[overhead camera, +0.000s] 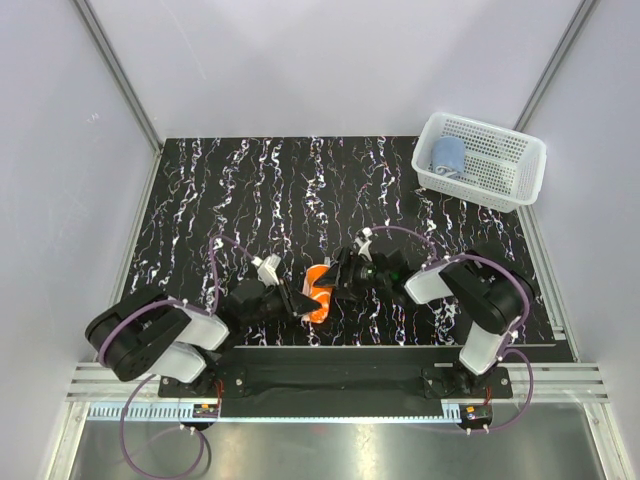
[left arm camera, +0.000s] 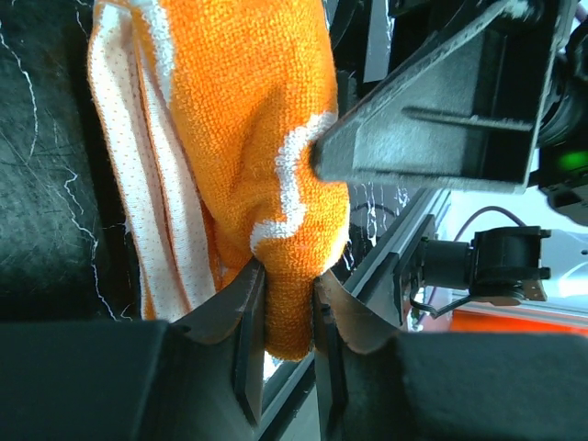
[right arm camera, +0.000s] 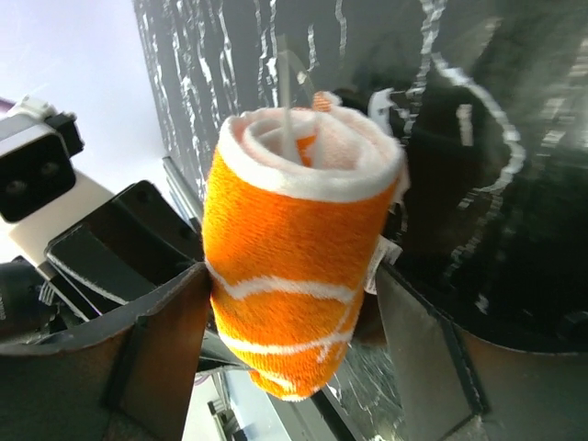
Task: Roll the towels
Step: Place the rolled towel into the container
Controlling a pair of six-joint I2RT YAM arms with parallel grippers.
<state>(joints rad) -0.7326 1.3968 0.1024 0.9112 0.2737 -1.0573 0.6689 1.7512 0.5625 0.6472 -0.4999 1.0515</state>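
Jaws of the left gripper drawn nearly together, nipping a fold at one end of the orange towel, with cloth bulging out on both sides of the narrow gap. Dark fingers, both pressed into the terry pile.

Jaws of the right gripper spread wide and closing around the same orange towel across its thickness, not yet gripping it, one finger on each side of the roll. From the right wrist, a tight, stubby cylinder: white edge spiralling at the upper end, white swirl lines across the orange pile, a small white tag sticking out at one side. From the left wrist, paler dotted backing along one edge, and a right finger's tip pushed into the cloth just above the left pinch.

Lower end of the roll hidden behind the fingers; resting on the table or lifted just clear of it, cannot tell.

From above, orange towel between the two grippers, left arm reaching in from its left, right arm from its right, both wrists close against it. Black, white-veined table beneath and all around it. Well apart from the orange towel, beyond it and off to the right, a white mesh basket, with the light blue towel rolled up inside, at the end nearer the orange towel.
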